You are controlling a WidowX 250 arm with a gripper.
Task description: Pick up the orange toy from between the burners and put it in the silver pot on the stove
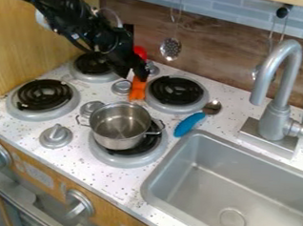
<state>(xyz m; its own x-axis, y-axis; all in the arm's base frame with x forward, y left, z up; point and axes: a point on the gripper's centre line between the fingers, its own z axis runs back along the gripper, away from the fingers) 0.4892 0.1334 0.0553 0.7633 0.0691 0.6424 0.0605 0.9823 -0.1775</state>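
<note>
While the gripper (133,77) is hanging at the orange toy (137,89) between two burners, whether its jaws are clenching or releasing, I cannot tell; the pot (120,125) is sitting on another burner, the spoon (190,124) lying near the sink (151,184).

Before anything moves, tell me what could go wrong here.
The black gripper hangs right at the orange object between the back burners, so a small sideways move might knock it or catch the nearby knob.

The metal pot looks off-centre on its burner; a bump could shift it.

The blue-handled spoon lies close to the sink and might slide in if nudged.
</note>
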